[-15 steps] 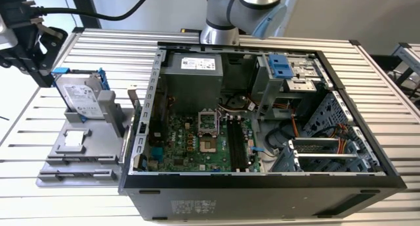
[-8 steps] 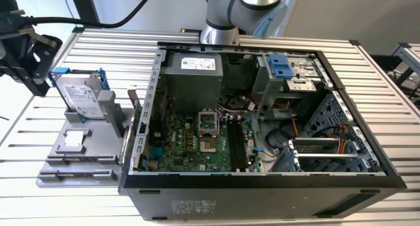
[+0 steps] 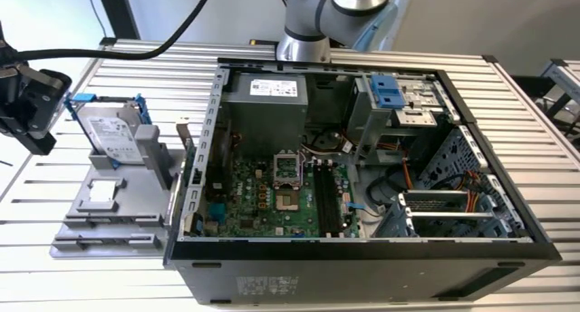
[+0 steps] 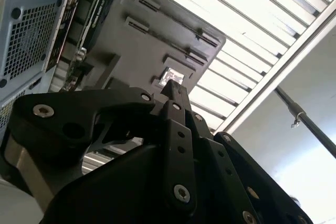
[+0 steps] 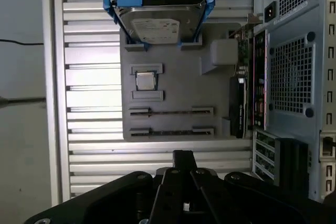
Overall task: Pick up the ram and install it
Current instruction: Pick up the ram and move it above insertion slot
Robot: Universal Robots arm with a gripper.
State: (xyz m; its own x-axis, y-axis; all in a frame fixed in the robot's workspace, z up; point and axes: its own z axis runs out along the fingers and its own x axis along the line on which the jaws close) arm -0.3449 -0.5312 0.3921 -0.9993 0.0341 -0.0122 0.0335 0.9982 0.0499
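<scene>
Lining up square over the ram (image 5: 171, 130) matters most here, I'd say; it stands on edge in the tray (image 5: 210, 98) slot nearest the gripper (image 5: 182, 156), w/ a 2nd stick (image 5: 171, 112) just beside it; gripper hangs off the tray, nothing seen in its grip; can't tell how far it's open; best taken mid-length, lifted straight, no twist.
</scene>
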